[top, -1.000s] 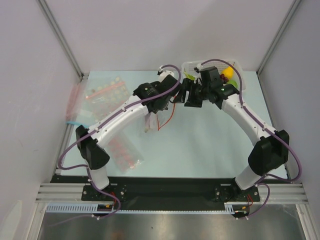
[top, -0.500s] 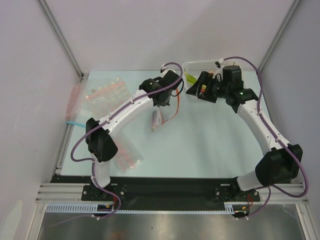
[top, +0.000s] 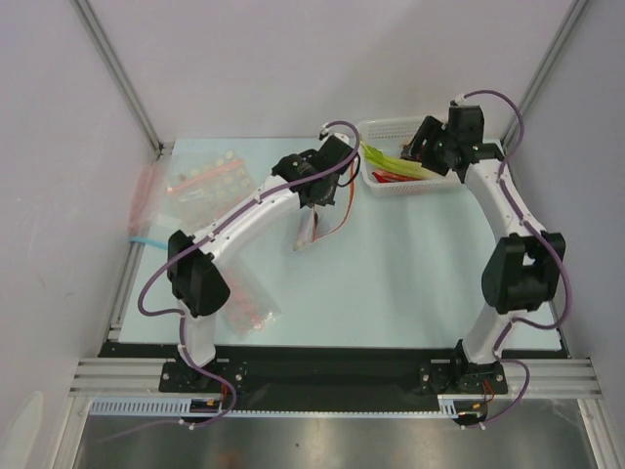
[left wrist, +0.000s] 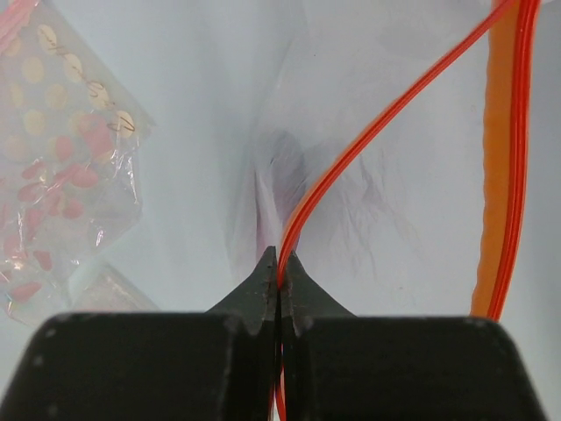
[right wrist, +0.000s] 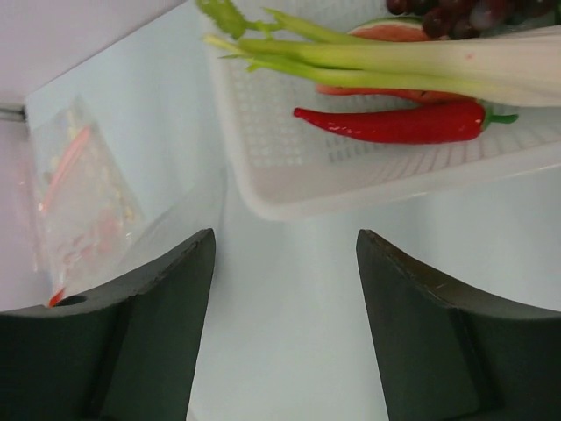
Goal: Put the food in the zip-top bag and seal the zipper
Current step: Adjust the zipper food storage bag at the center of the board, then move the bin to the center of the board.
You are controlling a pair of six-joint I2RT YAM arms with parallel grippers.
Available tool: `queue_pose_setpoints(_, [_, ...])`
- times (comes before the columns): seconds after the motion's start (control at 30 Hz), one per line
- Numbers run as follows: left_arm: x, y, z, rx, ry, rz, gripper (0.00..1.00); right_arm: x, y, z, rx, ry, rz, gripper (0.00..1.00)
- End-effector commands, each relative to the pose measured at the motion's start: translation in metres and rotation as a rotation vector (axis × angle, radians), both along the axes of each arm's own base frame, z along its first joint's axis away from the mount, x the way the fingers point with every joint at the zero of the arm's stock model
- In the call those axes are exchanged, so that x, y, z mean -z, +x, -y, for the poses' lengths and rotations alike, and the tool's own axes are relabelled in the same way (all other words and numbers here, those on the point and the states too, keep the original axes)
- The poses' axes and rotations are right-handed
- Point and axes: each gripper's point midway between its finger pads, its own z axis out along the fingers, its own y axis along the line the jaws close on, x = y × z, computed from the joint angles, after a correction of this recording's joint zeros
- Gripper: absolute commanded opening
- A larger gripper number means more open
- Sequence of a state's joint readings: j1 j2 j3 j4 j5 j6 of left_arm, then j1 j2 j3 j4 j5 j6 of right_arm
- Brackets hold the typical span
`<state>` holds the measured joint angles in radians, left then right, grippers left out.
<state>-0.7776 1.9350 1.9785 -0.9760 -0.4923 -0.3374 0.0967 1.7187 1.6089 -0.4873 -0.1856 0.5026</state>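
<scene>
My left gripper (left wrist: 280,263) is shut on the red-orange zipper (left wrist: 394,114) of the clear zip-top bag (left wrist: 351,202), which hangs from it above the table. In the top view the gripper (top: 314,205) holds the bag (top: 305,233) at mid-table. My right gripper (right wrist: 285,241) is open and empty, just in front of the white basket (right wrist: 289,175). In the top view it (top: 427,147) is over the basket (top: 410,191). The scallion (right wrist: 394,61) lies in the basket, with dark grapes (right wrist: 465,13) behind it at the frame's top edge.
A red chili (right wrist: 394,123) lies beside the scallion in the basket. Clear bags with pink-red dots (top: 210,181) lie at the left, and another (top: 244,298) lies by the left arm. A bag with a blue strip (top: 146,210) hangs over the left table edge.
My right arm has swung from beside the left gripper back to the right, over the basket. The left gripper keeps hold of the bag and has shifted slightly.
</scene>
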Motion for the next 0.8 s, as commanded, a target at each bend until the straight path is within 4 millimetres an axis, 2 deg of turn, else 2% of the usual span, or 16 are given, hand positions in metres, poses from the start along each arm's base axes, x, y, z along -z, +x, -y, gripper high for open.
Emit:
queue_pose_setpoints(0.0, [-0.024,0.000,-0.001,0.021,-0.032,0.057,0.00,0.007,0.033,0.024,0.091,-0.095,-0.001,0.70])
queue_pose_setpoints(0.07, [-0.026,-0.002,-0.004,0.020,-0.030,0.060,0.00,0.020,0.046,0.028,0.109,-0.113,-0.022,0.68])
queue_pose_setpoints(0.1, [-0.025,-0.003,-0.005,0.019,-0.025,0.059,0.00,0.038,0.056,0.032,0.123,-0.132,-0.054,0.67])
queue_pose_setpoints(0.17, [-0.026,-0.004,-0.008,0.016,-0.023,0.063,0.00,0.042,0.070,0.038,0.143,-0.152,-0.065,0.66])
queue_pose_setpoints(0.2, [-0.024,-0.006,-0.009,0.016,-0.020,0.059,0.00,0.067,0.074,0.039,0.143,-0.159,-0.124,0.66])
queue_pose_setpoints(0.23, [-0.025,-0.006,-0.009,0.016,-0.022,0.062,0.00,0.060,0.083,0.045,0.169,-0.179,-0.107,0.66])
queue_pose_setpoints(0.33, [-0.025,-0.007,-0.011,0.015,-0.020,0.063,0.00,0.083,0.092,0.058,0.192,-0.236,-0.168,0.65])
queue_pose_setpoints(0.47, [-0.026,-0.006,-0.012,0.012,-0.014,0.069,0.00,0.110,0.076,0.071,0.209,-0.309,-0.284,0.64])
queue_pose_setpoints(0.53, [-0.027,-0.006,-0.011,0.014,-0.017,0.071,0.00,0.109,0.067,0.075,0.212,-0.322,-0.291,0.64])
queue_pose_setpoints(0.57, [-0.027,-0.005,-0.011,0.013,-0.015,0.071,0.00,0.121,0.058,0.077,0.215,-0.336,-0.326,0.64])
queue_pose_setpoints(0.63, [-0.026,-0.005,-0.011,0.014,-0.015,0.072,0.00,0.122,0.049,0.078,0.214,-0.331,-0.339,0.64])
queue_pose_setpoints(0.67, [-0.027,-0.004,-0.011,0.012,-0.015,0.074,0.00,0.113,0.045,0.077,0.213,-0.320,-0.324,0.63])
queue_pose_setpoints(0.7, [-0.028,-0.003,-0.011,0.011,-0.018,0.078,0.00,0.122,0.036,0.078,0.211,-0.320,-0.349,0.64])
queue_pose_setpoints(0.73, [-0.028,-0.004,-0.011,0.013,-0.017,0.077,0.00,0.120,0.031,0.077,0.210,-0.315,-0.349,0.64])
queue_pose_setpoints(0.77, [-0.028,-0.004,-0.011,0.013,-0.017,0.077,0.00,0.107,0.027,0.074,0.208,-0.303,-0.320,0.63])
